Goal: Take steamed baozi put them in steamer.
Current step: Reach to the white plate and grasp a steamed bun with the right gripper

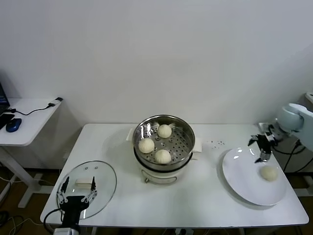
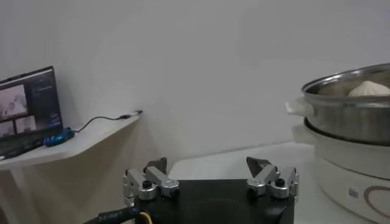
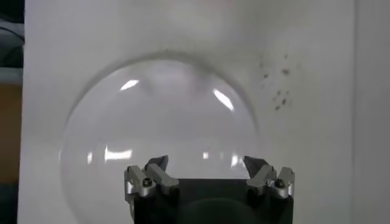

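White table (image 1: 205,205): steamer (image 1: 164,147) at center, glass lid (image 1: 100,188) at 8 o'clock, plate (image 1: 244,183) at 4 o'clock.

text: none legible | labels: none | steamer base (image 2: 356,182) mark: unreadable

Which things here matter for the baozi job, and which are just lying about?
Job: three baozi in the steamer; last baozi on the plate; right gripper, open, above the plate.
Lying about: glass lid, left gripper parked over it, side desk.
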